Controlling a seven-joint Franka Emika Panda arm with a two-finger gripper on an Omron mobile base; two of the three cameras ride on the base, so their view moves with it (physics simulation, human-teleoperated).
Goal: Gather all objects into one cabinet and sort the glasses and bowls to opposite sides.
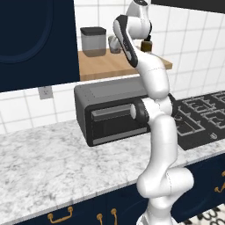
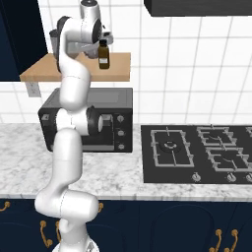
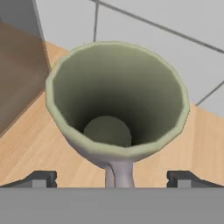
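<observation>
I see one grey canister (image 1: 93,41) with a dark lid on the wooden shelf (image 1: 103,66), then one smooth grey cup (image 3: 117,103), flared with a handle, standing there between my spread gripper (image 3: 112,178) tips, then one brown bottle (image 2: 103,54).

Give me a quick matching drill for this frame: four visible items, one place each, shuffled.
Items:
1. grey cup
2. brown bottle
3. toaster oven
4. grey canister

Places:
A. on the marble counter, under the wooden shelf
B. straight ahead of the open hand, on the wooden shelf
C. at the shelf's left end, beside the navy cabinet
D. near the shelf's right end

Pairs: 1-B, 2-D, 3-A, 4-C
</observation>
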